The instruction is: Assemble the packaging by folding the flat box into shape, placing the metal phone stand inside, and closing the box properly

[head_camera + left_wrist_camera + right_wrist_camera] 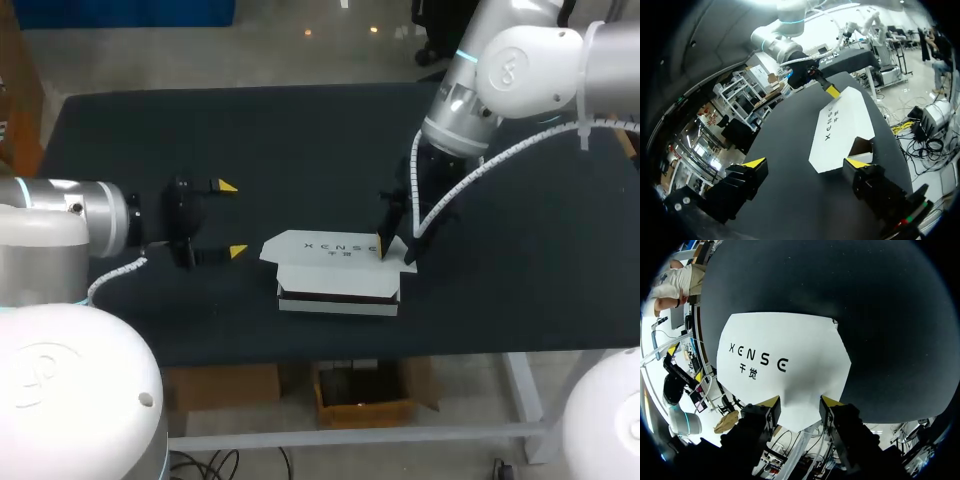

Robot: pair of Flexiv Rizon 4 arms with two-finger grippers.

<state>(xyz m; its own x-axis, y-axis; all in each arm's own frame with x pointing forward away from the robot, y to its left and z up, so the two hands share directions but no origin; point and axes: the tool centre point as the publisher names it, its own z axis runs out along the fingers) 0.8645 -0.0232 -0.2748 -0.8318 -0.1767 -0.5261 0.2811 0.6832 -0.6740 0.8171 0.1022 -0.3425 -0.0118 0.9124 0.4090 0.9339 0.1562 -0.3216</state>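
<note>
The white box (336,285) sits near the table's front edge, its printed lid (330,250) lying over the top. My right gripper (397,243) points down at a slant at the box's right end. In the right wrist view its gripper (801,401) is open, both yellow tips on the lid (785,355) by its end edge. My left gripper (233,218) is wide open a little left of the box, touching nothing. In the left wrist view the box (840,125) lies just ahead of that gripper (806,163), a brown inner flap (861,147) showing at its near end. No phone stand shows.
The black table (200,120) stretches behind and to both sides of the box. The table's front edge (300,358) runs close below the box. My right arm's cable (470,180) loops down beside its gripper.
</note>
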